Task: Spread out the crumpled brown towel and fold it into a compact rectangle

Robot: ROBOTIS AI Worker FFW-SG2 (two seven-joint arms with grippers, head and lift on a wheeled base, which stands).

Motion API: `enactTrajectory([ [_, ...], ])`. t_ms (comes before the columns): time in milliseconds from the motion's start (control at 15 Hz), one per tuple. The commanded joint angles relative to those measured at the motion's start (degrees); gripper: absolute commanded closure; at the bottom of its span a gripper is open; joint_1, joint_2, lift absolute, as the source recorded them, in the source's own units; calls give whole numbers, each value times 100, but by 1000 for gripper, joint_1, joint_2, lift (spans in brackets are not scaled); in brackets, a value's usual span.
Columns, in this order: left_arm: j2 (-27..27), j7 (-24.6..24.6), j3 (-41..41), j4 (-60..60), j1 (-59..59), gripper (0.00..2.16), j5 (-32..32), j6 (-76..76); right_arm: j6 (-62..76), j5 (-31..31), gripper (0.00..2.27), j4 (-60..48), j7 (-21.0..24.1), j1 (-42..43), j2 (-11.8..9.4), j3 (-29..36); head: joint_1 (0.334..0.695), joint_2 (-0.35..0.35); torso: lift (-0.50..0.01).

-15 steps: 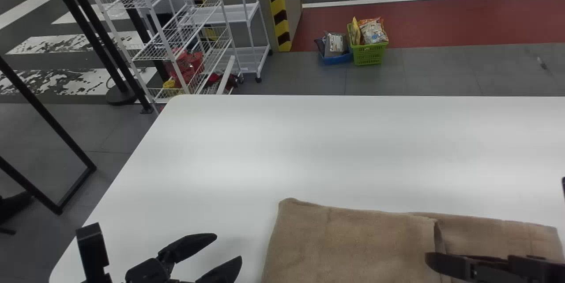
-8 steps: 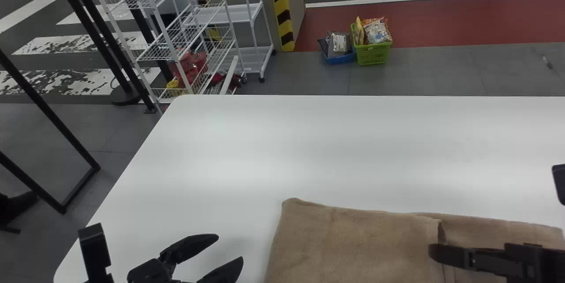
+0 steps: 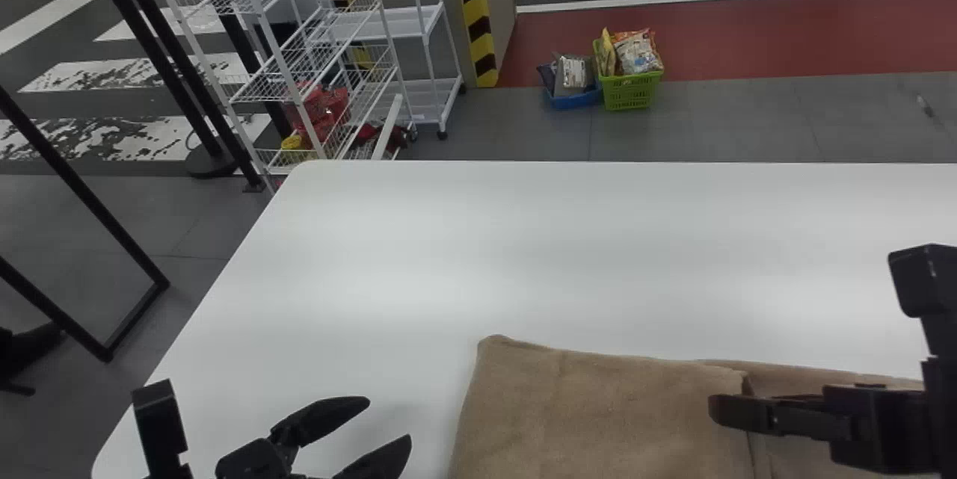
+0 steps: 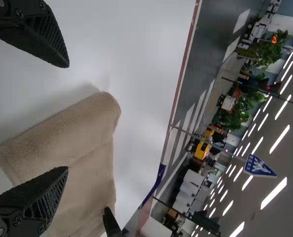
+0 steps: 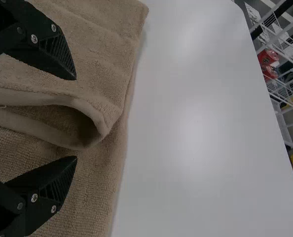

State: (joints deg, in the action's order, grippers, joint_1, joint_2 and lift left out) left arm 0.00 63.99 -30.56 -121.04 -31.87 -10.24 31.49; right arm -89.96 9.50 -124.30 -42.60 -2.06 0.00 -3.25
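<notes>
The brown towel (image 3: 598, 412) lies near the table's front edge in the head view, its left part folded over and a lower layer reaching out to the right. My left gripper (image 3: 390, 428) stands open on the table's left side, left of the towel. Over the fold's right edge is my right gripper (image 3: 714, 412). In the left wrist view the left gripper (image 4: 67, 116) has bare table and a towel (image 4: 82, 143) edge between its fingers. The right wrist view has the right gripper (image 5: 76, 118) open, with the towel's (image 5: 107, 111) rounded, gaping fold edge between its fingers.
The white table (image 3: 448, 255) extends beyond and left of the towel. Past its far edge, a white wire rack (image 3: 329, 53) and a green basket (image 3: 629, 90) beside a blue one (image 3: 574, 100) stand on the floor.
My right gripper has moved up and slightly left in the head view, and more of its arm has come into view. The left gripper and the towel have kept their places.
</notes>
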Motion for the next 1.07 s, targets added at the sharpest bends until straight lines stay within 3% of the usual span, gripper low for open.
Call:
enactTrajectory([
  [0,-15,0,-29,10,-4,73,-5,-24,-12,201,302,3,-56,30,5,-105,695,269,-127],
  [1000,-15,26,-108,36,23,73,-22,-42,-12,1071,302,-147,-767,-93,5,-307,695,290,-127],
])
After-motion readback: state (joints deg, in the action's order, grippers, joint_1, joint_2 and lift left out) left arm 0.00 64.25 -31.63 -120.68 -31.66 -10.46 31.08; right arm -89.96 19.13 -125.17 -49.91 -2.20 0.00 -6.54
